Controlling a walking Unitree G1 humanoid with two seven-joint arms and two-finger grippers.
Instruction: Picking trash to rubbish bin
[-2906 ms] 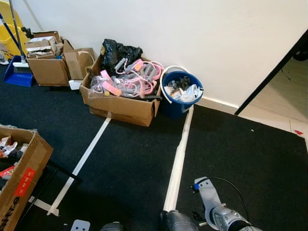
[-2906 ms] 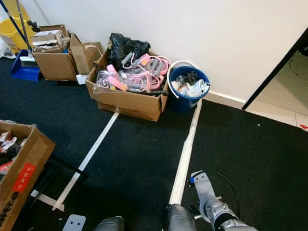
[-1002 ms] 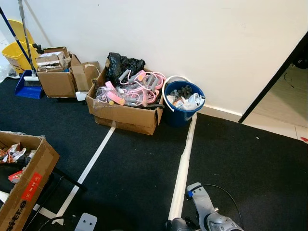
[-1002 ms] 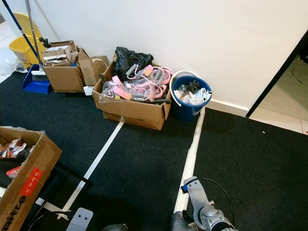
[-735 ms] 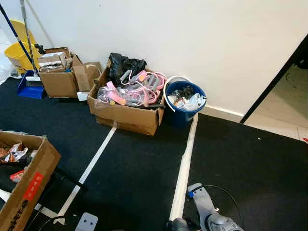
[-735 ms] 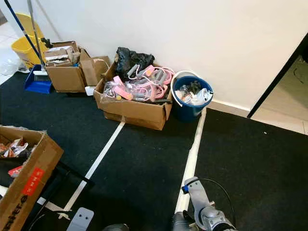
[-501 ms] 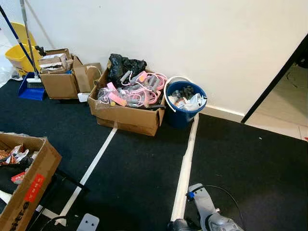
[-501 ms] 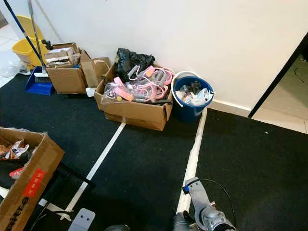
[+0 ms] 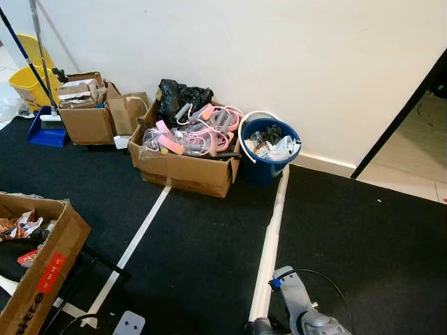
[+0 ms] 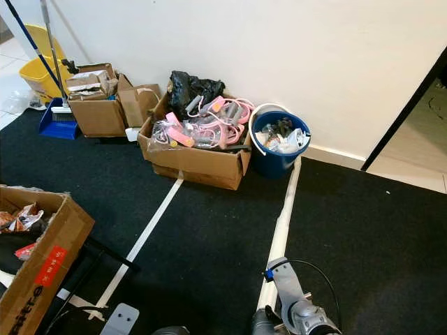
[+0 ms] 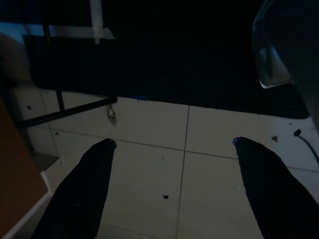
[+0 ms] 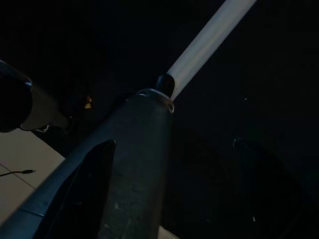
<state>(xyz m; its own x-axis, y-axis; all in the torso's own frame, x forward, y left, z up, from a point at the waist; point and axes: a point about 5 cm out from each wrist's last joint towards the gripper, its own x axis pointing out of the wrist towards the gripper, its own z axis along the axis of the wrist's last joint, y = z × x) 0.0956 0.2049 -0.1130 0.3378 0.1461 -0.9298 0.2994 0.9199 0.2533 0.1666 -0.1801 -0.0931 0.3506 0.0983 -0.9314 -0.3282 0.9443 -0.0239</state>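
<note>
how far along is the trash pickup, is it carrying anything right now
Done: the blue bucket by the wall already holds trash. In hand: nothing; the left tool hangs open over tiled floor with nothing between its fingers. Left: wrappers sit in the near cardboard box, and the robot stands well back from the bucket.

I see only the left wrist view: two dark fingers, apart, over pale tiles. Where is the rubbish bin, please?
Observer: A blue bucket holding trash stands ahead of the robot, against the white wall.
Operator: What is next to it?
Observer: A big cardboard box full of pink items stands right beside it, on the robot's left.
Operator: Is any trash nearer?
Observer: An open carton with wrappers sits close on the robot's left.
</note>
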